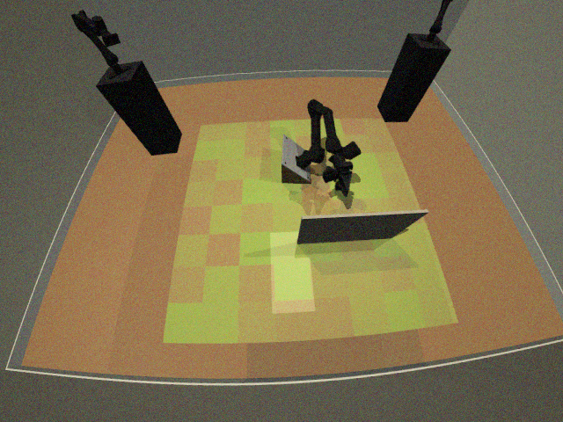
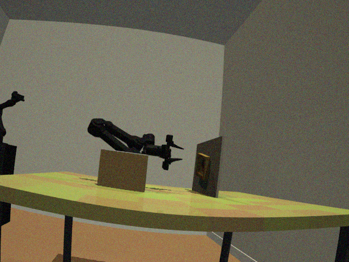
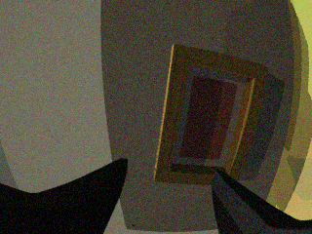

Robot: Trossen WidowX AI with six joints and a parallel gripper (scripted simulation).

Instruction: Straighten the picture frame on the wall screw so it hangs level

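A: Where does the gripper [image 2: 176,153] sit?

B: In the side view it hangs in the air above the table [image 2: 174,216], between the tan box [image 2: 122,170] and the grey wall panel [image 2: 213,149]. Its 2 fingers [image 2: 176,146] point at 3 o'clock toward the panel, one above the other, with a plain gap between them. The jaws stand partly open and nothing is between them.

A: And the picture frame [image 2: 203,165]?

B: It hangs on the face of the panel that looks toward the arm [image 2: 118,135]. The gripper is near it but apart, with air showing between the fingertips and the frame.

A: What does the wrist camera show?

B: The panel [image 3: 136,58] fills most of the picture. The frame [image 3: 171,117] has a yellow-brown border around a dark reddish middle, and it lies toward 3 o'clock from the picture's centre. Its edges run at a slant against the edges of the panel, so it looks crooked. The 2 dark fingers rise from the corners at 7 and 5 o'clock. The 5 o'clock one comes close under the frame's lower corner.

A: Can you see the screw?

B: No, the frame covers it.

A: And from above?

B: The arm [image 1: 325,131] reaches from its grey base plate [image 1: 287,149] toward 6 o'clock, and the gripper [image 1: 343,184] stops short of the panel [image 1: 359,227], whose thin top edge and dark back show. The frame itself is hidden there. 2 black pillars [image 1: 141,109] stand at 10 and 2 o'clock on the orange floor [image 1: 91,272].
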